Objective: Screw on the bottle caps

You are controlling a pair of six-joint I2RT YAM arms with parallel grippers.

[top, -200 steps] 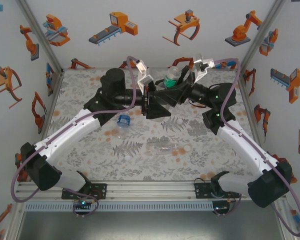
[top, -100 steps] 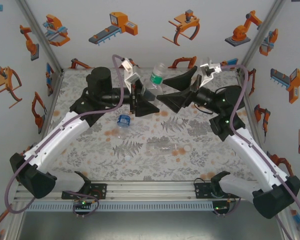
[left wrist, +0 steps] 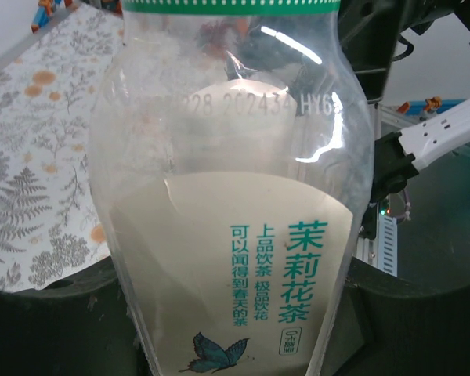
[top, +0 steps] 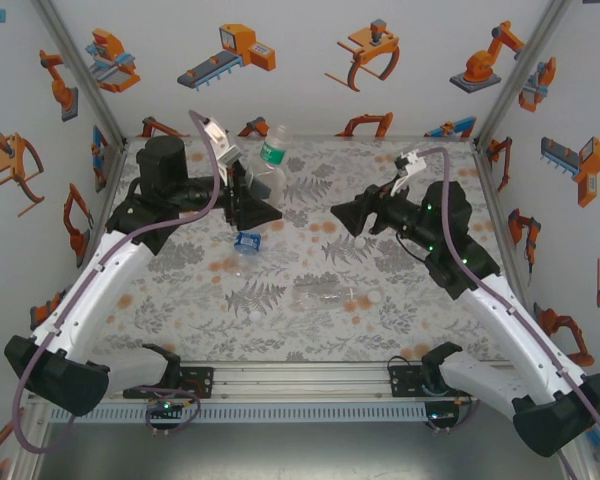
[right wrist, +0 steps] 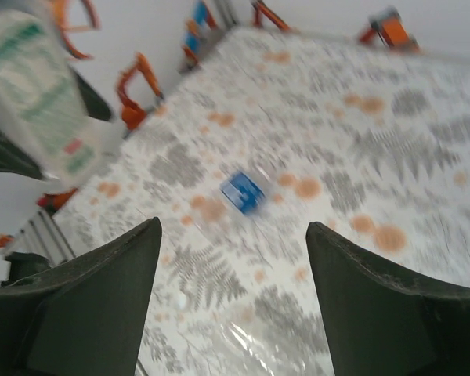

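One bottle (top: pixel 271 158), clamped in the left gripper (top: pixel 256 192), near the far edge; right gripper (top: pixel 342 215) gapes empty over bare mat (top: pixel 280 332).

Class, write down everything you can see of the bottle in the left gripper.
The bottle is clear plastic, with a cream label bearing green Chinese characters and a blue butterfly, a green band higher up and a date code. It leans, apparently lifted off the mat, clamped low between the left gripper's dark fingers.

I see white walls (top: pixel 300 100) printed with orange robot drawings (top: pixel 230 52), a fern-patterned mat (top: pixel 230 320) below, and a metal rail (top: pixel 300 380) along the near edge.
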